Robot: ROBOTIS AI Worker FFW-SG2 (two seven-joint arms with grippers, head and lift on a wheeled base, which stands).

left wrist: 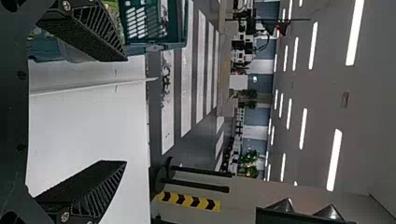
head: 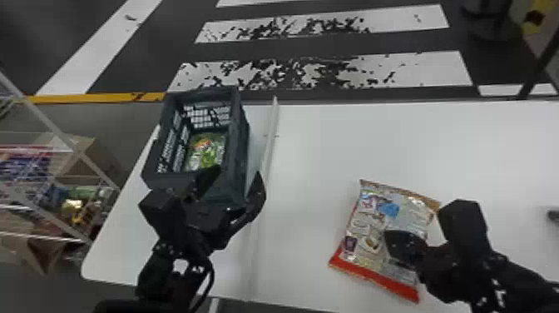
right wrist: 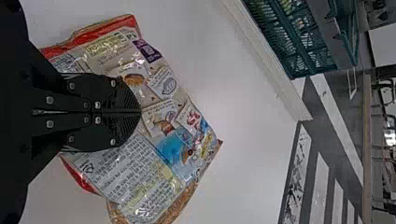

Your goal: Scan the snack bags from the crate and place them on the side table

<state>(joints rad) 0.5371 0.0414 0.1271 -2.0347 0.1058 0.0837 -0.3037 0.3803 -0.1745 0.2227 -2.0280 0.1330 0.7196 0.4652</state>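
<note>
My left gripper (head: pixel 238 171) stands open at the near end of the dark crate (head: pixel 161 143), one finger over the crate, the other beside its right side. In the left wrist view, the spread fingers of the left gripper (left wrist: pixel 126 112) have nothing between them. Green snack bags (head: pixel 206 152) lie at the crate's bottom. A silver snack bag with a red end (head: pixel 374 254) lies on the white table, printed back up. Over it, my right gripper (head: pixel 389 239) is shut. In the right wrist view, the right gripper (right wrist: pixel 140 112) has its tips together against or just above the bag's film.
A raised pale strip (head: pixel 272 133) runs across the table (head: pixel 316 145) between the crate and the silver bag. Wire shelving (head: pixel 77 152) with goods stands at the left. Beyond the table's far edge is a striped floor (head: pixel 324 68).
</note>
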